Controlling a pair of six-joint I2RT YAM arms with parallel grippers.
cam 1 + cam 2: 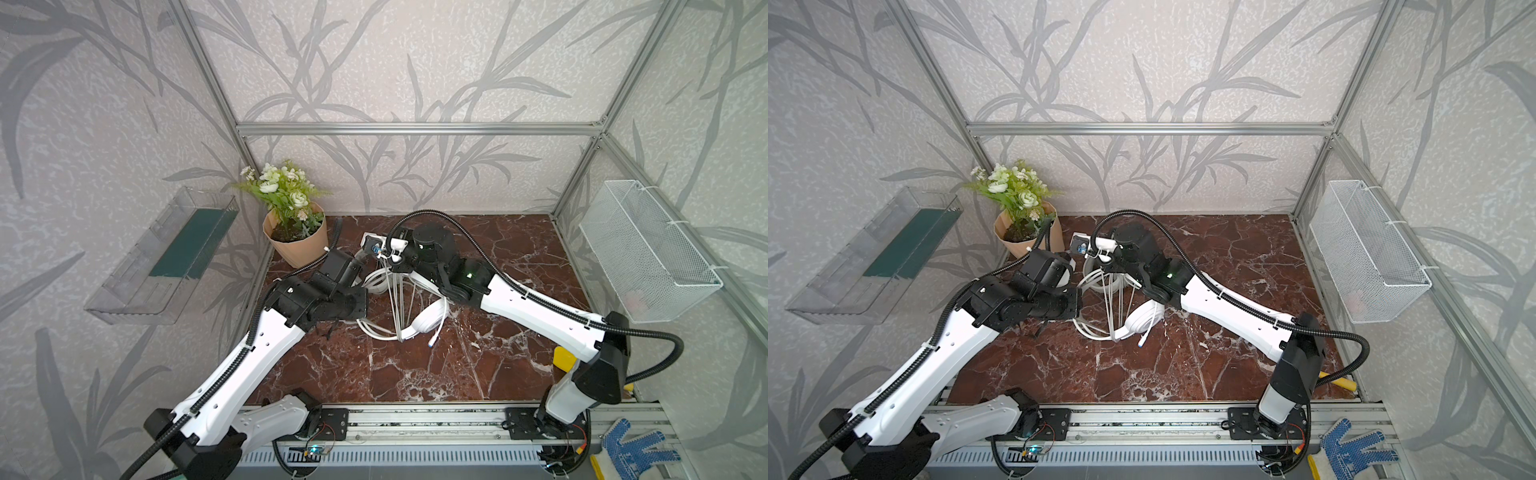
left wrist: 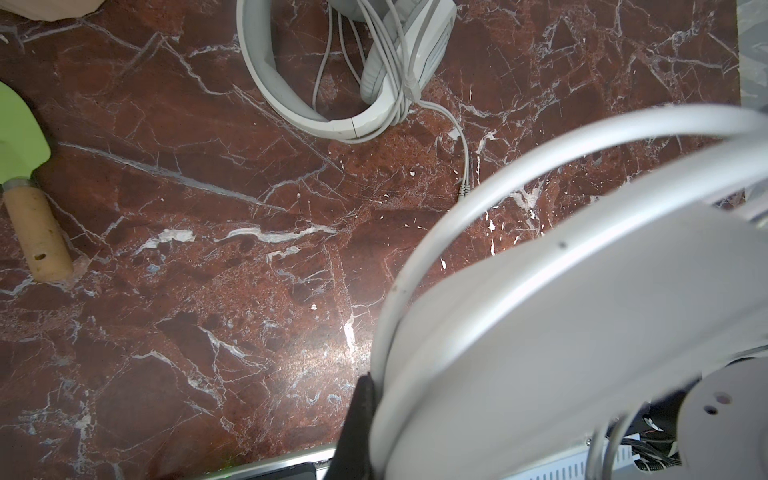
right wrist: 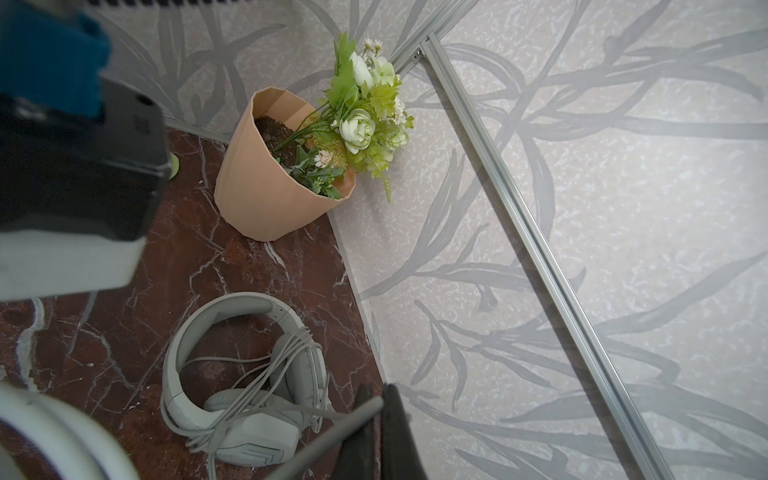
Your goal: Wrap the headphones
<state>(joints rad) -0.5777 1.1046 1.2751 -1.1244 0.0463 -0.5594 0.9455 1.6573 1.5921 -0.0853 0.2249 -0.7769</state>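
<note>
Tan flower pot (image 1: 296, 245) at the back of the tabletop (image 1: 415, 374) is our landmark. Just right of the pot and in front of it, our left hand (image 2: 368, 415) is closed on the band of the glossy white headset (image 1: 430, 318). Close beside the pot lies the greyish-white headset (image 3: 232, 399). Further right of the pot, our right hand (image 3: 376, 405) pinches the thin cable (image 3: 332, 432), with strands running taut down to the glossy cup. We judge the plastic light, stiff and slick, so the band is the sure hold. The cable looks limp and snag-prone, so we pinch it lightly, under tension.
</note>
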